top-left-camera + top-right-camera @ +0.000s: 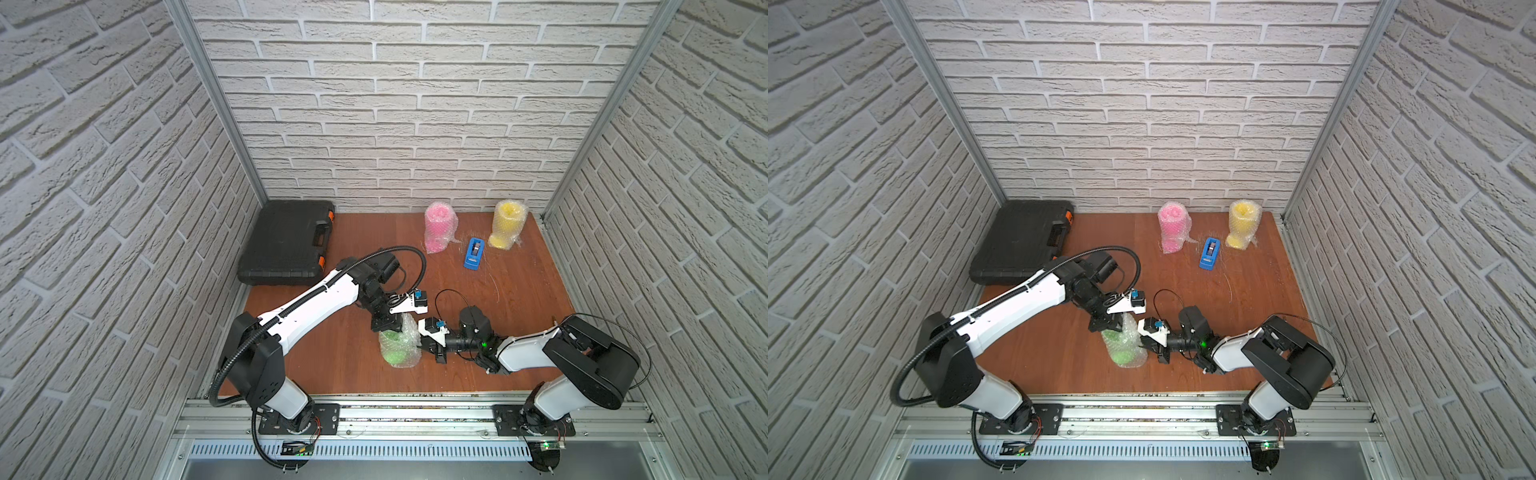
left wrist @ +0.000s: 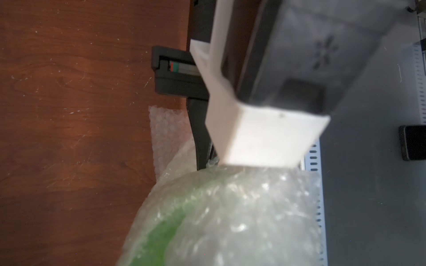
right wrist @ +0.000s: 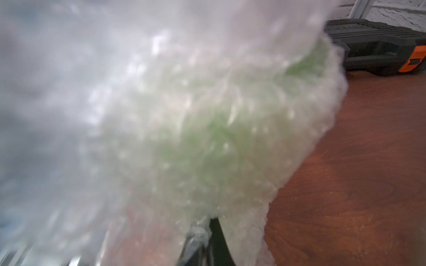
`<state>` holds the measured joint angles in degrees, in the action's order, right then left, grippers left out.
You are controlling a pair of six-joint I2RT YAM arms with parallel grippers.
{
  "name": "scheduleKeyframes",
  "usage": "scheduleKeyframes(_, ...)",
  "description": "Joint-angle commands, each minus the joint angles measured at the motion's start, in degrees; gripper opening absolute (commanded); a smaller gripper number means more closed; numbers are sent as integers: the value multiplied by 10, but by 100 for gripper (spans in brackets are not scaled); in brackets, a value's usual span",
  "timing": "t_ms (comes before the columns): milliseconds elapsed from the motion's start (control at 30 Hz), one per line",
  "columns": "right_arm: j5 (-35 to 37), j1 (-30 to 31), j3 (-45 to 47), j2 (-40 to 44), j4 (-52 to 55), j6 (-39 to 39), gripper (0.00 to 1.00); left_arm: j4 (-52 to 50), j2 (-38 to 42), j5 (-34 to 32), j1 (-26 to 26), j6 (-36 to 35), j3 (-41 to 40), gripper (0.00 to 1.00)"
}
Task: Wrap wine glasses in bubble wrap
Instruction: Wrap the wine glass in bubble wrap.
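Note:
The neon green wine glass (image 1: 394, 353) (image 1: 1121, 353) stands near the table's middle front, swathed in bubble wrap (image 1: 409, 332) (image 1: 1133, 332). My left gripper (image 1: 390, 329) (image 1: 1109, 328) reaches down onto the top of that wrap and is shut on it. The wrap (image 2: 242, 214) covers its fingertips in the left wrist view. My right gripper (image 1: 420, 345) (image 1: 1142, 345) comes in from the right, shut on a fold of the wrap (image 3: 175, 129) at the bundle's side. One dark finger (image 3: 217, 241) shows there. The pink glass (image 1: 439, 226) and the yellow glass (image 1: 507, 224) stand wrapped at the back.
A blue tape dispenser (image 1: 475, 253) (image 1: 1209, 253) lies between the pink and yellow bundles. A closed black tool case (image 1: 286, 245) (image 1: 1021, 241) fills the back left corner. Brick-patterned walls (image 1: 124, 166) close in three sides, and a metal rail (image 1: 415, 419) runs along the front.

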<state>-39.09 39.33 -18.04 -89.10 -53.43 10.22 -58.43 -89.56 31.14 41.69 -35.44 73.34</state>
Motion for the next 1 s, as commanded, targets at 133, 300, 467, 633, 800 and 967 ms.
scheduleKeyframes(133,87,-12,28,8,-45,-28,3,-50,-64,-148,28,61,-68,13)
scheduleKeyframes(300,87,-15,29,25,-15,-10,3,-13,6,-178,32,71,-96,30)
scheduleKeyframes(467,53,-16,16,23,9,0,3,53,114,-140,13,53,-85,48)
scheduleKeyframes(633,35,-16,7,23,26,6,3,96,164,-75,-7,28,-61,67)
scheduleKeyframes(800,24,-16,3,17,27,3,3,86,136,-54,-9,1,-15,76)
scheduleKeyframes(967,16,-16,1,11,26,0,3,66,105,-50,-9,-28,33,82)
